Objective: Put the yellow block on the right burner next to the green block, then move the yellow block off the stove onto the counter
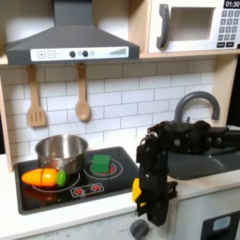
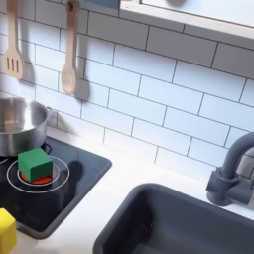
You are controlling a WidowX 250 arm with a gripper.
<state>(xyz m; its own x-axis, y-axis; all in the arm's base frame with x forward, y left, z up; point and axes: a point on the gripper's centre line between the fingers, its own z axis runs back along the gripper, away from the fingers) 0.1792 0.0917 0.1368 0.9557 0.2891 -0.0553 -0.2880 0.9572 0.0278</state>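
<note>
The green block lies on a red ring burner of the black stove, the right-hand one in the first exterior view. The yellow block sits low at the second exterior view's left edge, by the stove's front corner. In the first exterior view only a sliver of the yellow block shows, behind the dark gripper. The gripper hangs over the white counter just right of the stove. Its fingers blend into the dark arm, so I cannot tell how they stand.
A steel pot stands at the stove's back. A toy carrot lies on the other burner. The dark sink with a grey faucet is beside the arm. Wooden utensils hang on the tiled wall.
</note>
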